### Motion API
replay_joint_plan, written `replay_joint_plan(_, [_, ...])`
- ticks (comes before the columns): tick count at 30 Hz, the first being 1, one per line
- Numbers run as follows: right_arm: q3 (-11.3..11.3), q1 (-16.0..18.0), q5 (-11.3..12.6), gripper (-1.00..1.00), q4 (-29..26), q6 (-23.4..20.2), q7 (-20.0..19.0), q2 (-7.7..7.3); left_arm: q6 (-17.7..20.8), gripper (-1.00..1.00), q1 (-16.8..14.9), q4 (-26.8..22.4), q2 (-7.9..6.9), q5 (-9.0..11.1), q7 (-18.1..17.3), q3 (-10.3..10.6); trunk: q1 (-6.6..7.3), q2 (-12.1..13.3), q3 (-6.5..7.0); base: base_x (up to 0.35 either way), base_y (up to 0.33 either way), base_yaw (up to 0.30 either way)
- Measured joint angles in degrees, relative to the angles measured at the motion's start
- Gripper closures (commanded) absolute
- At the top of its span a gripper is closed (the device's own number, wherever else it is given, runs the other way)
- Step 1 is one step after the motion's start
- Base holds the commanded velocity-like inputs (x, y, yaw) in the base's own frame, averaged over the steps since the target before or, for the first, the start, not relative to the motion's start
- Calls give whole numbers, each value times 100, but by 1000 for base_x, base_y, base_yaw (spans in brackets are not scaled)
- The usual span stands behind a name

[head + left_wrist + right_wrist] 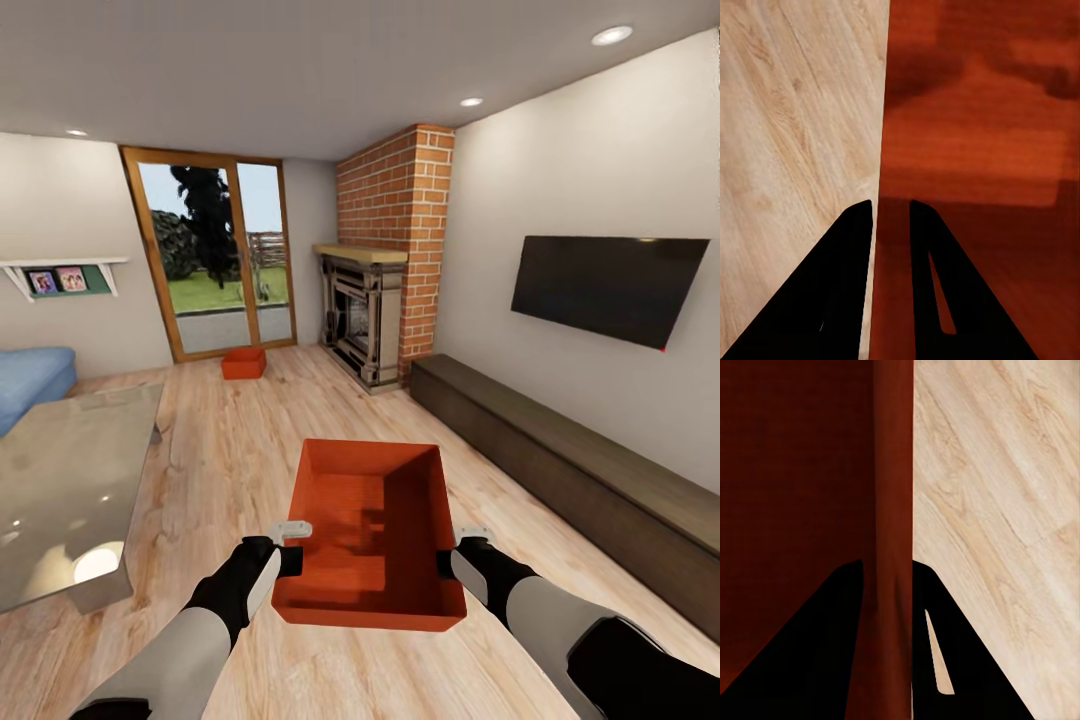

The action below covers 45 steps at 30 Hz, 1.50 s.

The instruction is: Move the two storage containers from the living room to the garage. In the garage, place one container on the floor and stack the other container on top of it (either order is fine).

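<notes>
Between the 2 grippers, held out in front of the robot above the light wood floor (230, 440) of the living room, sits 1 orange-red storage container (365, 530); the left gripper (290, 545) clamps its left wall and the right gripper (462, 548) clamps its right wall, so the bin is carried by its opposite sides, which I judge is meant to keep it level and stop it swinging on the drive to the garage. In the left wrist view the left gripper (891, 217) has 1 finger outside over the planks and 1 inside against the orange floor of the bin, jaws drawn narrow onto the thin wall; the right wrist view shows the right gripper (886, 577) the same way, the wall edge running between its fingers. The held container is empty, its inside showing bare orange walls and bottom with only shadow in it. The second container (243, 363) rests on the floor well beyond the hands, ahead and to the left, near the glass door (215, 255) and beside the brick fireplace (375, 300); its contents cannot be made out, and it is not yet collected
</notes>
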State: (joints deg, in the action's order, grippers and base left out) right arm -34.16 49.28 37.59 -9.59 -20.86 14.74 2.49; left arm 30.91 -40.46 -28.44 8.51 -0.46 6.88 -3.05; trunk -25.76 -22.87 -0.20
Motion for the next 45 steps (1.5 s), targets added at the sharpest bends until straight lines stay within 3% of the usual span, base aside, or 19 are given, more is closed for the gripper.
replay_joint_plan(8, [100, 6, -77, 100, -56, 101, -33, -4, 11, 100, 8, -181, 8, -67, 3, -9, 0, 1, 26, 0, 0, 0])
replay_joint_plan(45, [81, 5, -44, 100, -47, 100, -42, -8, 38, 100, 8, -192, 17, -87, 9, -17, 0, 1, 26, 0, 0, 2])
